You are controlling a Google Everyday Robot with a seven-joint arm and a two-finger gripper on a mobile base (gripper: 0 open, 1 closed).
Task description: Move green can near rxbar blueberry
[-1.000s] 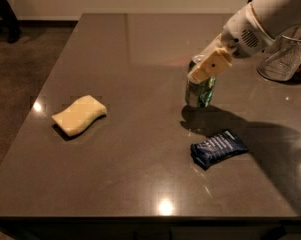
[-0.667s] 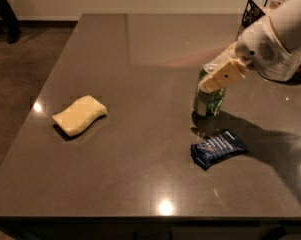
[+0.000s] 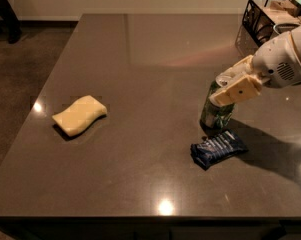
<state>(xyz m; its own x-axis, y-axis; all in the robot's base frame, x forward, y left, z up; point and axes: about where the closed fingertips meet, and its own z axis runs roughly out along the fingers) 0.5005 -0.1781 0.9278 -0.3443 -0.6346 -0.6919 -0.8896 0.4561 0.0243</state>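
The tool point(image 3: 230, 82) was over the right side of the counter point(image 3: 150, 59), about midway between its far and near edges. Its pale fingers point(image 3: 238, 89) were opening around the top of the green can point(image 3: 217, 115), one in front of the rim and one behind it. The white arm point(image 3: 285, 61) reached in from the right edge. The green can stood nearly upright beneath the tool, leaning a little. Its base was at the counter's surface, though whether it rested there or hung just clear could not be told from this angle.

Just beside the green can, on the side toward the near edge, lay the dark blue snack bar point(image 3: 219, 148). It lay flat, with its long side slanting up toward the right edge. The two looked almost touching.

Well apart from both, a pale yellow wavy sponge point(image 3: 80, 115) lay flat near the left edge. A black wire basket point(image 3: 250, 19) sat at the far right corner with pale things inside it.
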